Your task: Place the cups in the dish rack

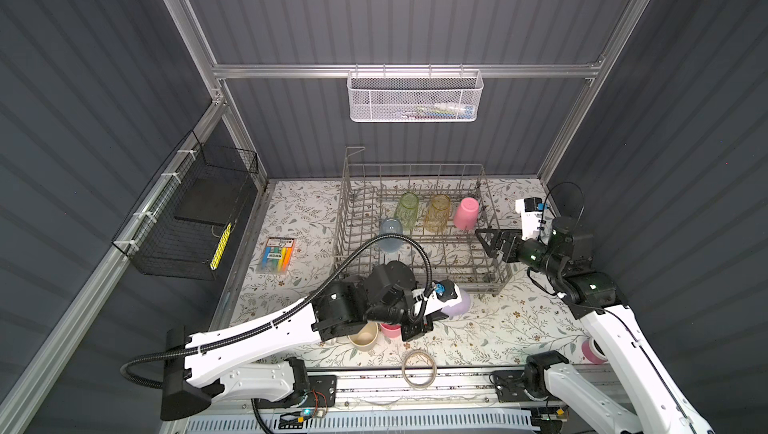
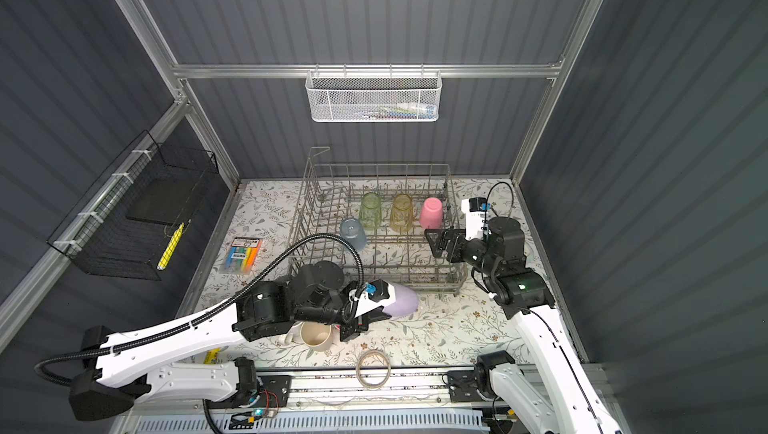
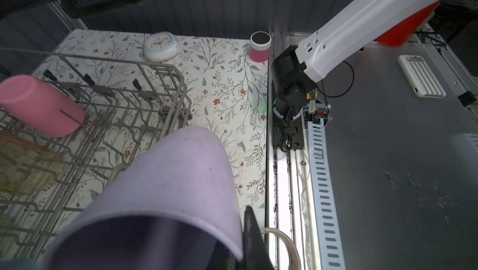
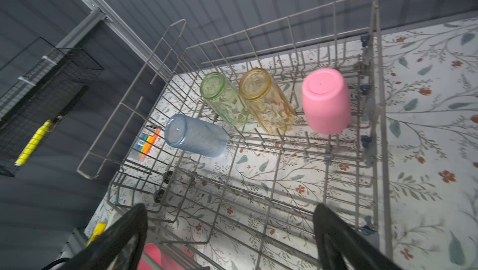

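Four cups (image 4: 326, 100) in dish rack (image 4: 284, 178)

Grey wire dish rack (image 1: 415, 174), green tumbler (image 1: 407, 207), amber tumbler (image 1: 438, 213), pink cup (image 1: 466, 213) upside down in its back row, blue tumbler (image 1: 390, 236) likewise (leaning), lilac cup (image 1: 462, 306) tipped sideways outside its near edge, beige cup (image 1: 363, 338) upright outside it

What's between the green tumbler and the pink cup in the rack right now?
The amber tumbler, upside down, stands between the green tumbler and the pink cup, in the same row. The right wrist view shows it clearest; both top views agree.
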{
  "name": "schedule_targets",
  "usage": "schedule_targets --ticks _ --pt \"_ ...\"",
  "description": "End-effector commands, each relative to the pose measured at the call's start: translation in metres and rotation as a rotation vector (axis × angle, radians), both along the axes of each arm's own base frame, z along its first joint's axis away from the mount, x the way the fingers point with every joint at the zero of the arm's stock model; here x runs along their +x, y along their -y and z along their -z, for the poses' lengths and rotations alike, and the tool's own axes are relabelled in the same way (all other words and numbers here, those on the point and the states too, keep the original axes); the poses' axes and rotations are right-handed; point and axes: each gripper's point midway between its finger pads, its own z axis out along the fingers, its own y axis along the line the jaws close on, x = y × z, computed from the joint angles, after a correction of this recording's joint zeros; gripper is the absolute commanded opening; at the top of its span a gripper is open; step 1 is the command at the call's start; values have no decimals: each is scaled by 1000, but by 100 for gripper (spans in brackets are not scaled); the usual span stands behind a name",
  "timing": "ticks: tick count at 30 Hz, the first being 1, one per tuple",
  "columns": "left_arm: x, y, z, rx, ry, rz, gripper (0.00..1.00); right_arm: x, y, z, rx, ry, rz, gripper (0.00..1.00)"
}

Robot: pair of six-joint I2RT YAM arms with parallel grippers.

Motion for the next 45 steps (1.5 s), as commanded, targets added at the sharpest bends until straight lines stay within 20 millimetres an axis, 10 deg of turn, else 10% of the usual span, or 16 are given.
schedule_targets --ticks 1,19,45 --pt "11 1 -20 -123 -24 7 0 -13 -17 -40 101 95 -108 99" --pt "46 0 -75 -457 -203 173 0 -35 -46 -62 258 144 -332 99" --pt "104 1 -85 -628 -375 252 0 -52 -72 -50 345 45 -565 99"
